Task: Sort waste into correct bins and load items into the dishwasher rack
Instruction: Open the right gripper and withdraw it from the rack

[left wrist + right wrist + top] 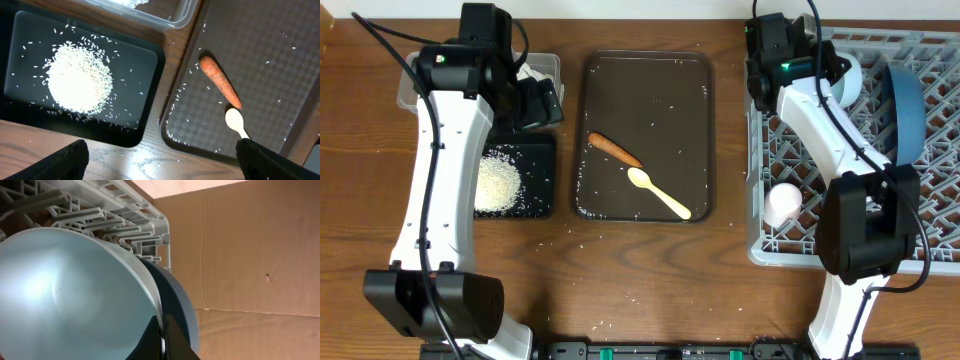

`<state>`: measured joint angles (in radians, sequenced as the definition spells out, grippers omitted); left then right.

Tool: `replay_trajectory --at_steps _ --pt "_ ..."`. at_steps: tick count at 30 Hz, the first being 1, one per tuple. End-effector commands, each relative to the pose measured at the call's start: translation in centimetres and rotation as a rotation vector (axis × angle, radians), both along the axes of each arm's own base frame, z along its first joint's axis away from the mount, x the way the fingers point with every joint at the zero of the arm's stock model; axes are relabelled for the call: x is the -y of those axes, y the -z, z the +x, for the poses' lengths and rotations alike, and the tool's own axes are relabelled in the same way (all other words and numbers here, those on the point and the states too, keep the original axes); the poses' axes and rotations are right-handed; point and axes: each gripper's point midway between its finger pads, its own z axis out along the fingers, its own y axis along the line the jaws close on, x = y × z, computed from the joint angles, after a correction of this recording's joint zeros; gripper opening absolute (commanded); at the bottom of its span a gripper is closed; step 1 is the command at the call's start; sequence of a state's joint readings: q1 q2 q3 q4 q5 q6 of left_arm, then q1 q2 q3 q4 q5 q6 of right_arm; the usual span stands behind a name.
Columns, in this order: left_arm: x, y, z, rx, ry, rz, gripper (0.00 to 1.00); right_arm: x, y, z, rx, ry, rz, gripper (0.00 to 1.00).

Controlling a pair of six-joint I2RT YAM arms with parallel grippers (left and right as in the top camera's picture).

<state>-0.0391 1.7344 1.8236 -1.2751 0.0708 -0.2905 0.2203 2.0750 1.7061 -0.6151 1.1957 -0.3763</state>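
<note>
A thin orange stick (613, 149) and the pale yellow spoon (658, 193) lie on the dark brown serving tray (695, 130). A pile of rice (498, 185) fills the black tray (542, 150); loose grains dot both trays. My left gripper (162, 167) is open and empty above the gap between these trays, with the stick (220, 82) and spoon (236, 122) to the right of it. My right gripper (162, 337) is shut on the rim of the light blue bowl (65, 295), which stands in the grey rack (800, 160) a gap away from the dark blue dish (182, 305). A pink-white cup (782, 203) sits in the rack.
The clear tub (548, 66) stands behind the black tray and holds white tissue; its corner shows in the left wrist view (165, 15). The left arm hangs over the tub and black tray. A cardboard wall (250, 255) stands behind the rack. The wrapper and the light blue cup are out of view.
</note>
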Motion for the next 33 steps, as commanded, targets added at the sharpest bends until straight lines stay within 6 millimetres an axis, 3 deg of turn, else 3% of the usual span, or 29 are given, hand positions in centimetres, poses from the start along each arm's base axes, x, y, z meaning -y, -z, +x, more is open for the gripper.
replay_trajectory --at_steps 1,5,10,15,22,25,27,30,31,32,33 --pt "-0.4 -0.1 0.0 0.002 -0.007 0.015 0.96 2.0 0.3 -0.2 0.003 0.044 0.000 0.01" --pt "-0.4 -0.1 0.0 0.002 -0.007 0.015 0.96 3.1 0.2 -0.1 0.023 0.068 0.004 0.01" --pt "-0.4 -0.1 0.0 0.002 -0.007 0.015 0.97 3.1 1.1 0.2 0.010 0.059 0.018 0.01" --pt "-0.4 -0.1 0.0 0.002 -0.007 0.015 0.97 1.0 3.5 0.7 -0.061 -0.009 0.072 0.01" --pt "-0.4 -0.1 0.0 0.002 -0.007 0.015 0.97 -2.0 3.9 0.6 -0.094 -0.070 0.065 0.02" --pt "-0.4 -0.1 0.0 0.002 -0.007 0.015 0.96 -3.2 3.9 0.7 -0.097 -0.094 0.064 0.11" --pt "-0.4 -0.1 0.0 0.002 -0.007 0.015 0.96 -4.0 3.9 0.7 -0.099 -0.111 0.063 0.22" --pt "-0.4 -0.1 0.0 0.002 -0.007 0.015 0.96 -5.0 3.9 0.7 -0.099 -0.130 0.062 0.23" --pt "-0.4 -0.1 0.0 0.002 -0.007 0.015 0.96 -5.3 3.9 0.7 -0.100 -0.136 0.061 0.28" --pt "-0.4 -0.1 0.0 0.002 -0.007 0.015 0.96 -5.6 3.9 0.7 -0.099 -0.142 0.061 0.49" --pt "-0.4 -0.1 0.0 0.002 -0.007 0.015 0.96 -5.8 3.9 0.7 -0.099 -0.145 0.061 0.58"
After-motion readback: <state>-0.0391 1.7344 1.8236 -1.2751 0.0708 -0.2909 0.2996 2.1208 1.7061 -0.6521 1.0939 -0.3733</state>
